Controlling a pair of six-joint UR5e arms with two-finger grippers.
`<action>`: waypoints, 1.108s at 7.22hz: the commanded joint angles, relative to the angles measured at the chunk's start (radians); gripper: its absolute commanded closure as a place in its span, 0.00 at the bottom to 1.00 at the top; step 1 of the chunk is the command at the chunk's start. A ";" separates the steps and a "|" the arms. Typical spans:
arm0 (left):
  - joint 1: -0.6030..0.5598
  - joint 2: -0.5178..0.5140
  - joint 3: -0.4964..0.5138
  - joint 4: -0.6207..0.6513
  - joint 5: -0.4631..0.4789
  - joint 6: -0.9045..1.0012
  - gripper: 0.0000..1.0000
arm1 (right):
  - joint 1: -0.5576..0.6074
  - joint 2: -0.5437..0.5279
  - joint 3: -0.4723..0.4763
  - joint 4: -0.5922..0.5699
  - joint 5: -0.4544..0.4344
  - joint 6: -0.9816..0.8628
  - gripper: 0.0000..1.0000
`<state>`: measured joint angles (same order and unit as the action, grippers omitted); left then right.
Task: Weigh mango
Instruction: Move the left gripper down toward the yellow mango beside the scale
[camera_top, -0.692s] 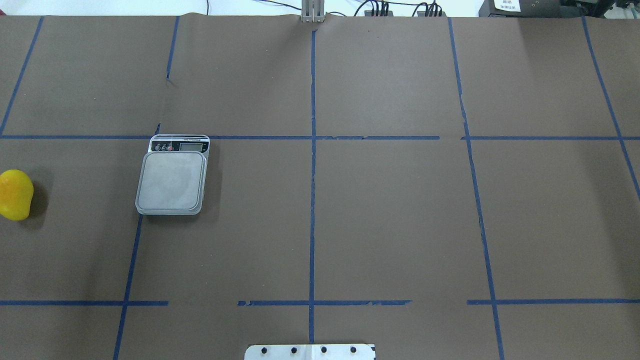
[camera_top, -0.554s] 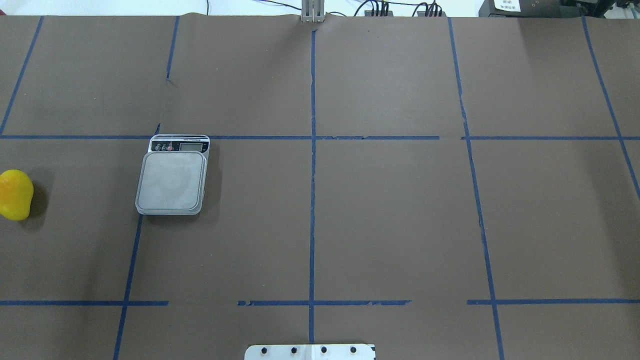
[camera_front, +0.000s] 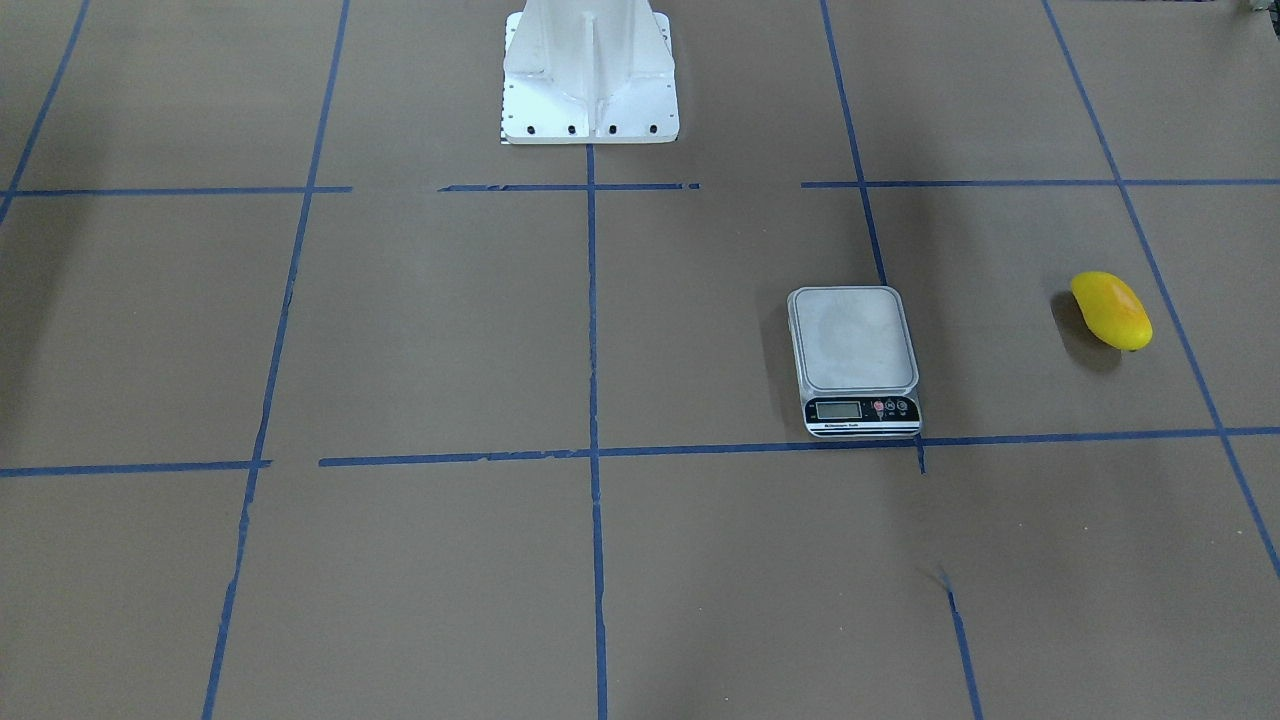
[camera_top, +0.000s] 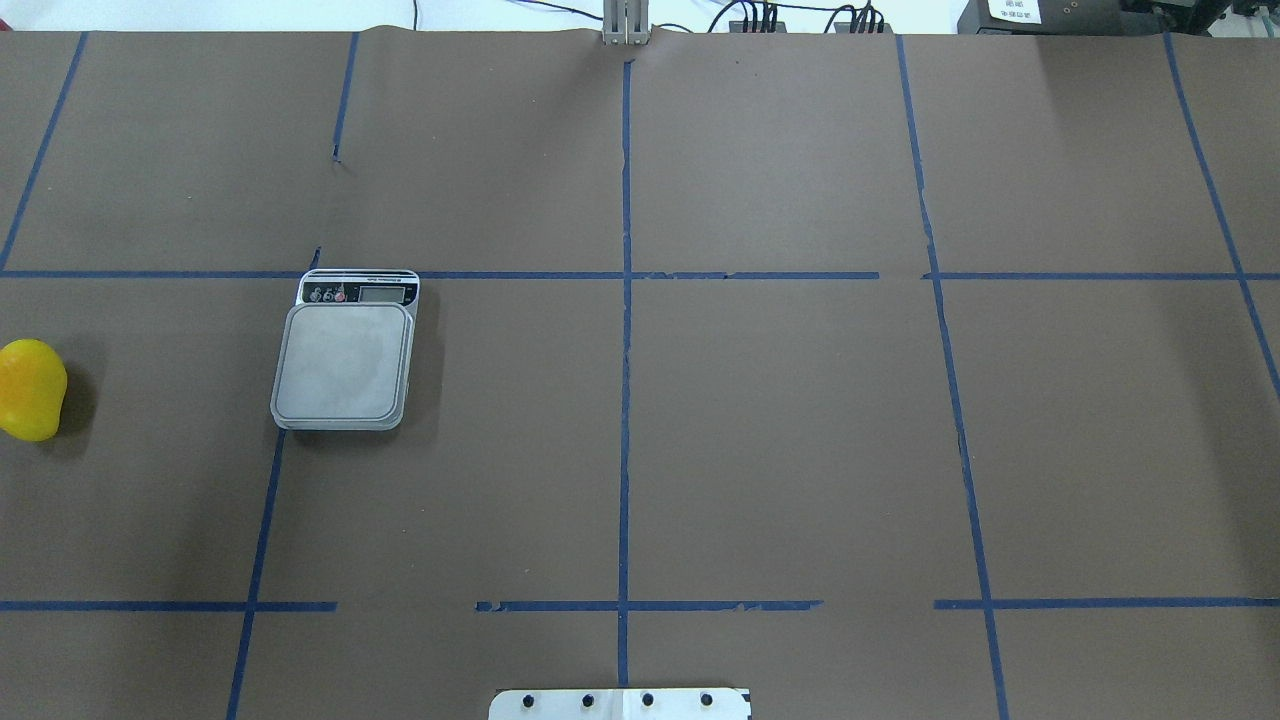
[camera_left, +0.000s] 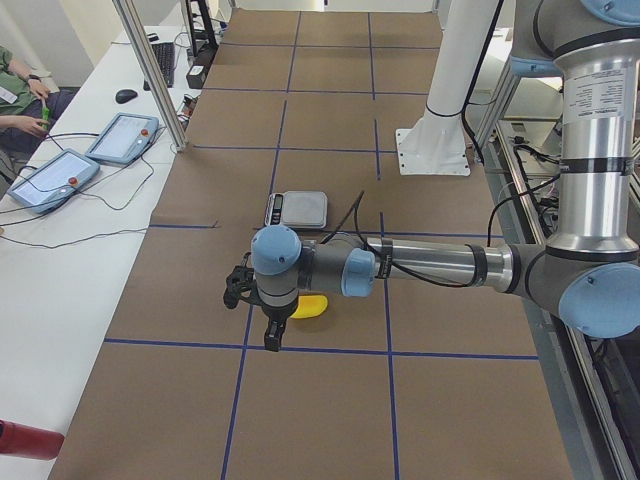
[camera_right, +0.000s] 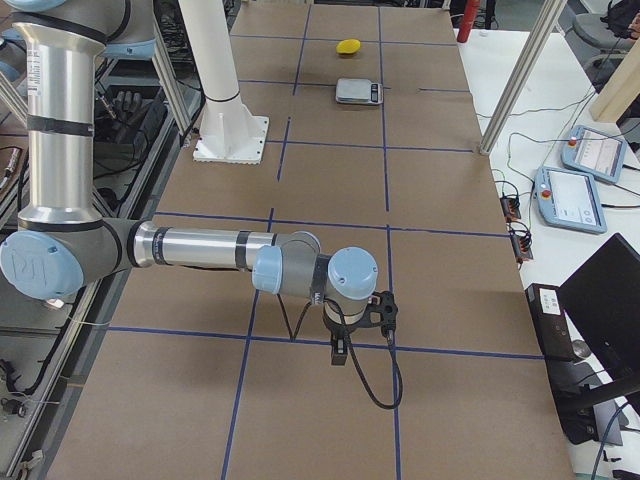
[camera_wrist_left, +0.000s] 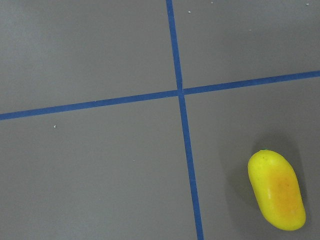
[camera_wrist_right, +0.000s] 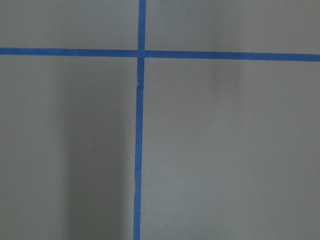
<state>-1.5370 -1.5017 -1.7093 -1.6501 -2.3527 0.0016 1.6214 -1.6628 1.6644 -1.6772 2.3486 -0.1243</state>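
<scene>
glossy mango (camera_wrist_left: 276, 190) lies just beside the left jaws, spread or not i cannot tell; a crooked pinch could squirt it away.

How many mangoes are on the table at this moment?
1. The mango lies on the table, far on the robot's left side, apart from the scale. None seems hidden.
</scene>
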 joint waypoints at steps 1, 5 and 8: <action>0.140 0.000 -0.033 -0.127 0.007 -0.371 0.00 | 0.000 -0.002 0.000 -0.001 0.000 0.000 0.00; 0.351 0.066 0.035 -0.458 0.090 -0.742 0.00 | 0.000 0.000 0.000 -0.001 0.000 0.000 0.00; 0.448 0.066 0.129 -0.591 0.138 -0.859 0.00 | 0.000 -0.002 0.000 0.001 0.000 0.000 0.00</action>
<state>-1.1230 -1.4366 -1.6089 -2.2008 -2.2249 -0.8178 1.6214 -1.6631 1.6644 -1.6778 2.3485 -0.1242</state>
